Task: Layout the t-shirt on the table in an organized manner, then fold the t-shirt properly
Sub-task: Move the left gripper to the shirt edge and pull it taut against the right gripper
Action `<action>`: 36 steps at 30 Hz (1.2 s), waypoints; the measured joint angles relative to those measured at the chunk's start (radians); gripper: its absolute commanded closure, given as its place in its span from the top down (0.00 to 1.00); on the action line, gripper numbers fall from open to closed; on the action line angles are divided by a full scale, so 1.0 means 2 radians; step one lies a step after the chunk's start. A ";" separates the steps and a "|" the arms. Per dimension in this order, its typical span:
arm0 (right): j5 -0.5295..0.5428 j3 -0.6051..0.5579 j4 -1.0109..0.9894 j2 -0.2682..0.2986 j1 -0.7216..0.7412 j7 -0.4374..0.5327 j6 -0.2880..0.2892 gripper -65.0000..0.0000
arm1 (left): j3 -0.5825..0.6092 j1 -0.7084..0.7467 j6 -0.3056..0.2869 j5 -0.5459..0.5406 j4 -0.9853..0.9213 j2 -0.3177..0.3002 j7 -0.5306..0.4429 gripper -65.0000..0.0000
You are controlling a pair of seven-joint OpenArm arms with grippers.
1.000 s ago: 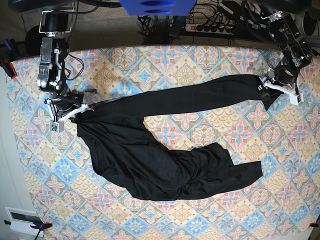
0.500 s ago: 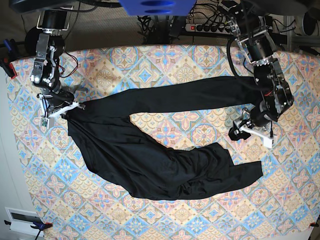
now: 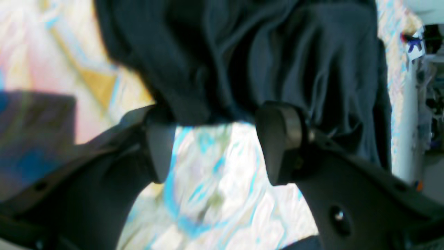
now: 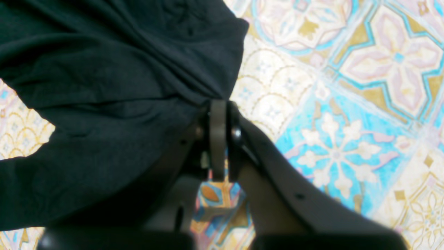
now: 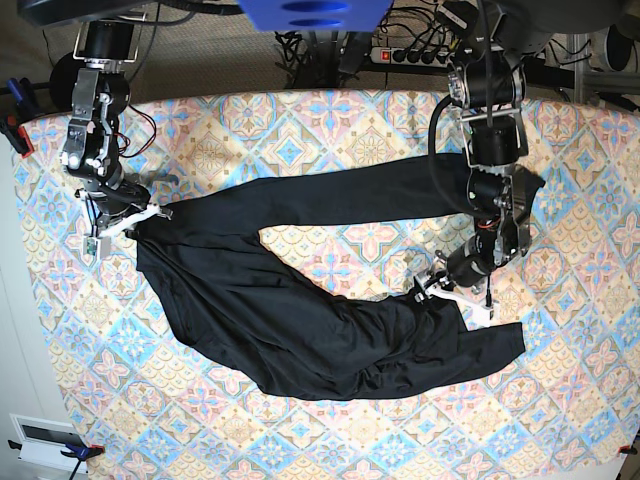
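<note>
Table [image 5: 300, 135]: pastel tile-pattern cloth; black t-shirt [image 5: 300, 330] sprawled, twisted
Right gripper [image 4: 222, 139]: clamped on shirt edge
Left gripper [image 3: 215, 142]: jaws spread wide at rumpled fabric; grasping nothing

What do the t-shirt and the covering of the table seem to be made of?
The t-shirt: a soft matte black fabric, probably a cotton knit; it lies in loose folds and wrinkles, with no shine. The table: its covering looks like a thin printed cloth with pastel tile patterns; whether it is woven or coated, the pictures do not show.
</note>
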 measured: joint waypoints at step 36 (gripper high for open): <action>0.003 0.021 0.001 0.000 -0.026 -0.017 0.006 0.00 | -0.155 0.175 -0.004 -0.012 0.209 -0.115 0.072 0.00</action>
